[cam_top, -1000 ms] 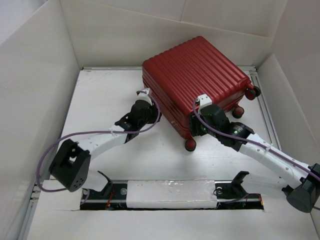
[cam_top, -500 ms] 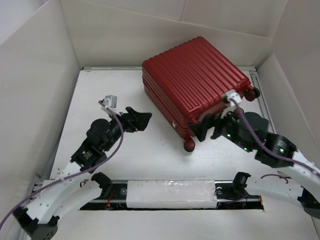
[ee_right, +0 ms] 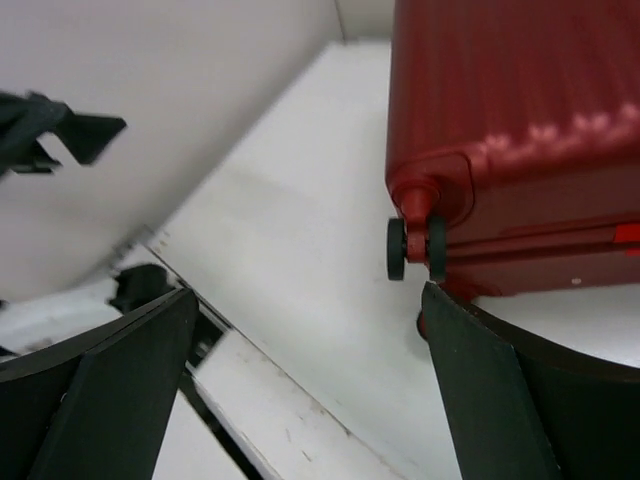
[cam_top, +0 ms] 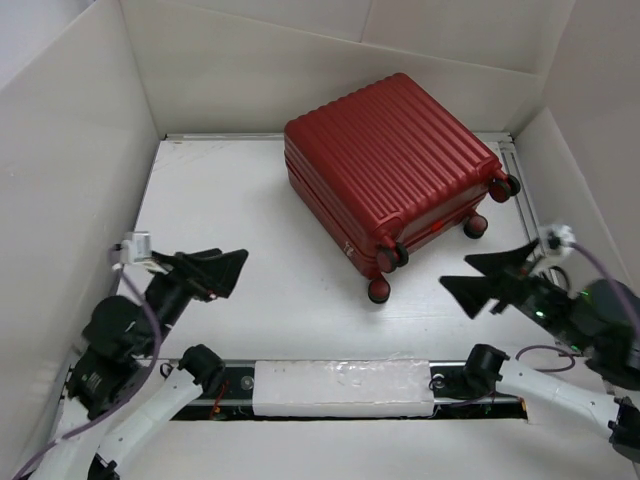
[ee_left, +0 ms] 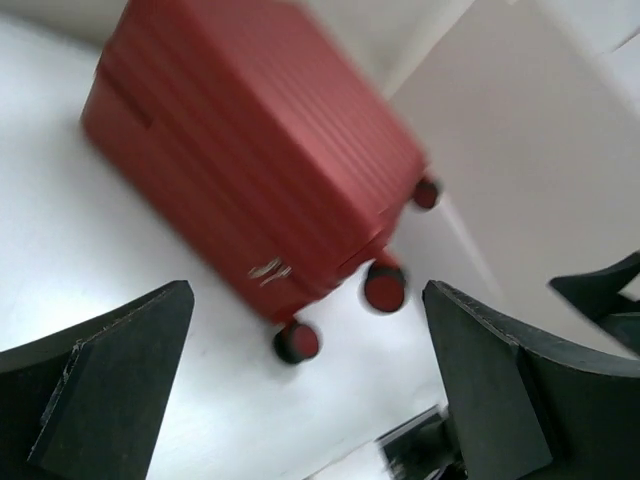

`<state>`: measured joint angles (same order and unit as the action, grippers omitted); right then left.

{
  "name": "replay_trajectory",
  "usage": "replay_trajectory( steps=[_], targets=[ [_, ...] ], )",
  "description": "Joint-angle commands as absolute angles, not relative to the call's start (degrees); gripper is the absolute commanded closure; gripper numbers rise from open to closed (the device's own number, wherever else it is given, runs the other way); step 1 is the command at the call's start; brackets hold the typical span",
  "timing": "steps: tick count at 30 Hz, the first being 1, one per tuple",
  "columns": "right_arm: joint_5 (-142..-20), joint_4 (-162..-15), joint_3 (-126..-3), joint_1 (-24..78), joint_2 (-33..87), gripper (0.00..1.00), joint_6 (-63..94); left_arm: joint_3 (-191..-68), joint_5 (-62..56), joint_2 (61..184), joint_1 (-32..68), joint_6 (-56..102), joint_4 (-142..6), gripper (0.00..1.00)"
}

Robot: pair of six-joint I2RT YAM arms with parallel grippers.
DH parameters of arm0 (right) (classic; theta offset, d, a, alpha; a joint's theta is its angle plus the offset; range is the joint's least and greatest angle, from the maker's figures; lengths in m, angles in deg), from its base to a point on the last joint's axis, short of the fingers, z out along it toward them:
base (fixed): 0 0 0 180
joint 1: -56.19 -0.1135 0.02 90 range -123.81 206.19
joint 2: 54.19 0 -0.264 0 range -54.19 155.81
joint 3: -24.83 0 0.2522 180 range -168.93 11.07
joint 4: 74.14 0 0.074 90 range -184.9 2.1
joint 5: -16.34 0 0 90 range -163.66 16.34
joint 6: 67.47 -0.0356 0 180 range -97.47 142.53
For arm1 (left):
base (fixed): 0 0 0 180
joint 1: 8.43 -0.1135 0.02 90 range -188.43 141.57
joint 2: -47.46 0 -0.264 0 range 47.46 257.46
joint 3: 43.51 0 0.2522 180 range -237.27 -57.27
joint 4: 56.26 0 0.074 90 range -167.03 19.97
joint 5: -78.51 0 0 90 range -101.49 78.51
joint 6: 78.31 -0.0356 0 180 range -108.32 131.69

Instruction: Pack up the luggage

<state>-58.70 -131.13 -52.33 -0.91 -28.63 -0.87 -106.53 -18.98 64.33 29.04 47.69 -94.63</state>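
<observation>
plainly, the dark red hard-shell suitcase (cam_top: 390,150) lies shut and flat on its broad side on the white surface (cam_top: 240,200), ribbed shell facing up, toward the far right corner of the walled-in area. its small dark wheels (cam_top: 380,290) line the edge that faces the arms' side and the right.

the left fingers (cam_top: 225,265) sit off the suitcase's near-left side, well apart from it, spread wide and grasping nothing. they point toward the suitcase. the left wrist view is blurred, but the red shell and three wheels show ahead in the gap between the two dark fingers, with bare surface lying between.

the right fingers (cam_top: 470,288) are off the suitcase's near-right side, just past the wheeled edge and apart from it, likewise spread wide and empty. in the right wrist view a lower corner of the suitcase with its twin wheel shows ahead, nearer the right-hand finger of the pair than the other, not touching either.

nothing rests on top of the suitcase, and neither pair of fingers is in contact with its shell or wheels.
</observation>
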Motion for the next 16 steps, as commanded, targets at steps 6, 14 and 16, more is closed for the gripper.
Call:
replay_trajectory(
  steps=[6,14,16],
  targets=[
    [-53.02,-125.18,-56.52,-1.47,-39.33,0.00,-4.79,-110.72,-17.73,61.26,28.92,45.71,-97.00,0.00],
    [-36.92,-128.16,-47.12,-1.47,-41.35,0.00,-10.86,-106.23,-15.71,58.72,28.92,45.70,-94.28,0.00],
    [-34.47,-126.24,-42.12,-1.47,-43.01,0.00,-11.39,-106.23,-17.90,59.41,28.92,45.70,-94.28,0.00]
  ],
)
